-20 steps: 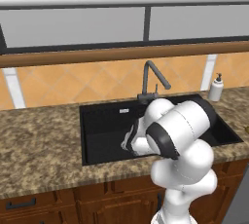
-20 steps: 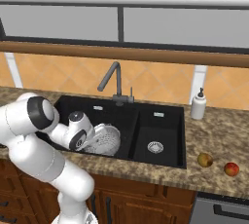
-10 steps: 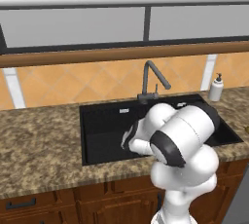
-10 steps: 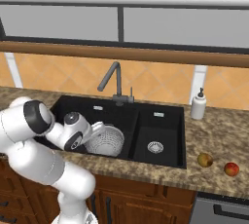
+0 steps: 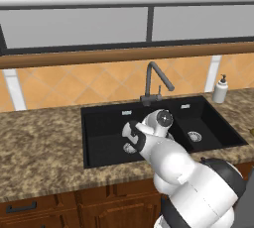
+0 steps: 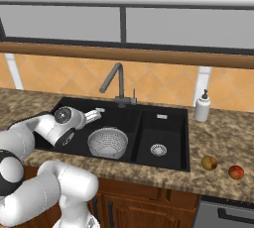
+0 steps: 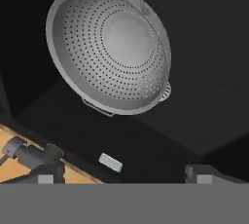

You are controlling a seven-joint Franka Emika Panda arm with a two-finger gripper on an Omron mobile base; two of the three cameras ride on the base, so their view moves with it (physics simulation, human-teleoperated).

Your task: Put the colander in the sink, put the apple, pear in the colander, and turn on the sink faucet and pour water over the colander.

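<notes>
In the right base view, look left of centre: your gripper (image 6: 99, 113) hangs over the larger basin of the sink (image 6: 171, 118), fingers spread apart and holding nothing. Just right of it, mid-frame, the colander (image 6: 108, 142) sits upright on that basin's floor, free of the fingers. Behind it the sink faucet (image 6: 116, 84) rises at the back edge. Toward the lower right of the frame, the pear (image 6: 209, 163) and then the apple (image 6: 236, 172) lie on the counter (image 6: 218, 138), well apart from the colander.
</notes>
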